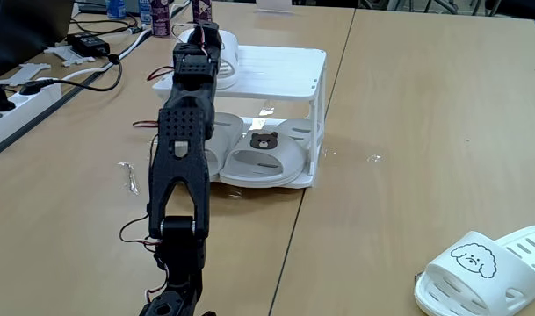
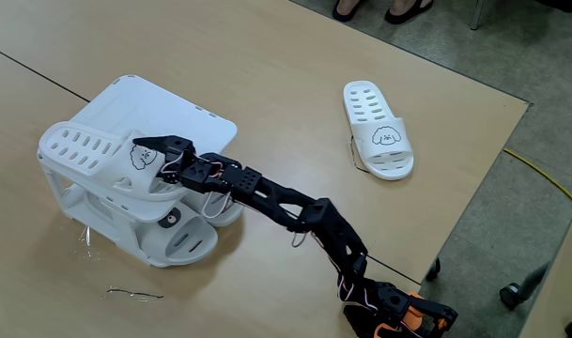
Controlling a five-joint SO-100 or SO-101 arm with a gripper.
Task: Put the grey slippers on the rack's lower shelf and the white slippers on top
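**Slippers filling the rack, one white slipper lying apart**

Cables and a power strip [image 1: 21, 95] are lying at the far left of the wooden table [image 1: 425, 123] in a fixed view, with bottles standing behind them. A thin wire scrap [image 2: 135, 294] is lying near the rack's front in a fixed view. The black arm [image 1: 181, 167] is stretching across the front of the rack [image 1: 289, 68], hiding part of it.

Two grey slippers [image 1: 265, 154] are sitting side by side on the lower shelf [image 1: 276, 183], pale grey with slots; a small brown bear face is showing on the one the arm leaves uncovered. Two white slippers are showing: one [image 2: 102, 155] is lying on the smooth top tier, and the other [image 2: 379, 130] is lying on the table well apart from the rack, bright white with a black-outlined fluffy dog face.

The gripper [image 2: 163, 150] is reaching over the strap end of the top slipper, touching or almost touching it. Its jaws are standing part open, but whether they are gripping the slipper, I cannot tell.
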